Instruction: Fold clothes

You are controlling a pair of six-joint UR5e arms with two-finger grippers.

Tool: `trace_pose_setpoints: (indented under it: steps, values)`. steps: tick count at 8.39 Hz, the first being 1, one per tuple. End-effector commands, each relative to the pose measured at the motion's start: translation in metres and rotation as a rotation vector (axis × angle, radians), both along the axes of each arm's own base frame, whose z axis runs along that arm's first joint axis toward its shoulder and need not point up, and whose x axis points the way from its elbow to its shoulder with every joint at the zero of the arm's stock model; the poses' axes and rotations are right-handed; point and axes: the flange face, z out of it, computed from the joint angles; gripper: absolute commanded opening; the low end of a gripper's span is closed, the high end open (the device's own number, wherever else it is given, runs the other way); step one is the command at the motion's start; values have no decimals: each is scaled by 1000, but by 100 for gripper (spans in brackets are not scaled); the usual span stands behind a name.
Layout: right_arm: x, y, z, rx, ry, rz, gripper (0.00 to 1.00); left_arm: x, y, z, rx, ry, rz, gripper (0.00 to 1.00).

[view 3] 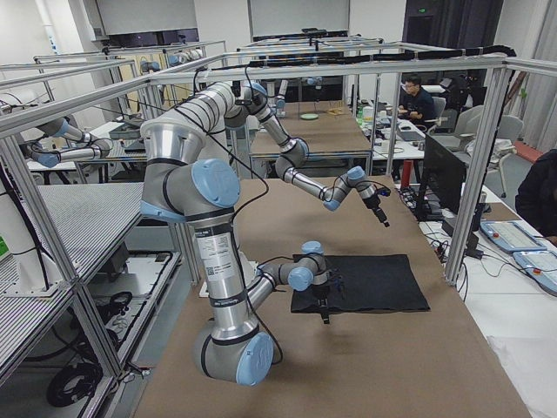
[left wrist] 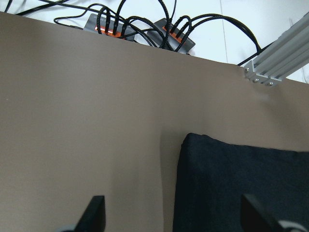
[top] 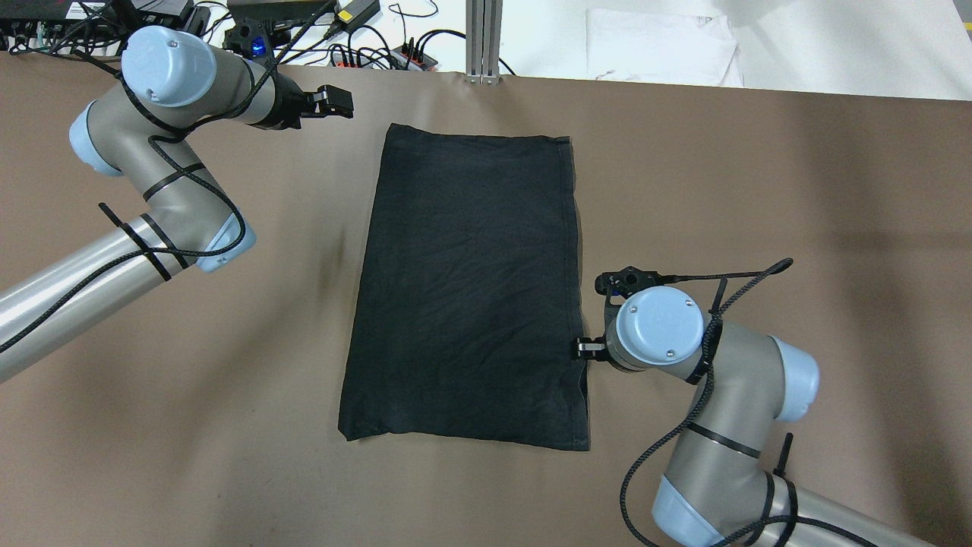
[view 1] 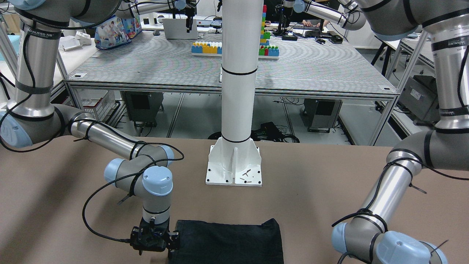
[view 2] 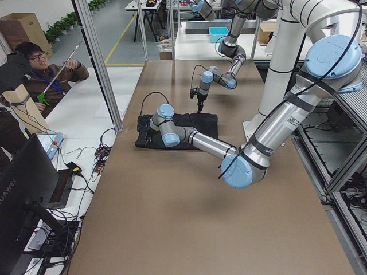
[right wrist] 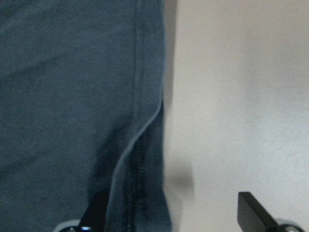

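Status: garment (top: 467, 289) lies flat on the worktop (top: 759, 190) as one long black rectangle, just in front of the pedestal (view 1: 234, 165) on the operators' side, long axis pointing away from the pedestal. It looks smooth, with only light creasing.

Right gripper (right wrist: 173, 210) is low at the long hem (right wrist: 140, 96) on the robot's right, nearer the pedestal end than the far end. Jaws are spread and grasping nothing. One tip sits over the cloth and the other over bare worktop, so they straddle the edge. We read that as lining up a pinch on the hem. The hem lifts in a slight wave there, which should give the tip something to get under.

Left gripper (top: 338, 104) is off the corner farthest from the pedestal, on the robot's left, clear of the cloth. Its jaws are also released and empty. Its wrist camera has that corner in view ahead, so we read it as staged for that corner, not yet committed.

Risk, in our judgement: pinching only the top layer if the panel is doubled.

Readable text: "HUAWEI" on the back of the monitor (view 2: 12, 197) beside the worktop, and "WANJEED" on an arm band (view 1: 41, 35). We see no logo on the garment in any view.
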Motion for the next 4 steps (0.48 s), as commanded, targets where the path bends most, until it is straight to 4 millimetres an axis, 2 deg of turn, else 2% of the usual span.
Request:
trace_pose_setpoints:
  steps: [1,2,3,4]
  values:
    - [43,28,-10,32,-48,-29,94,0,0,-3,2,1,-6,100]
    - [47,30,-32,31,-101,-24,94,0,0,-3,3,3,-4,100]
    - [45,29,-65,17,-219,53,94,3,1,-2,4,4,0,100]
    - [43,30,-85,-24,-375,146,94,8,5,-4,-2,16,4,100]
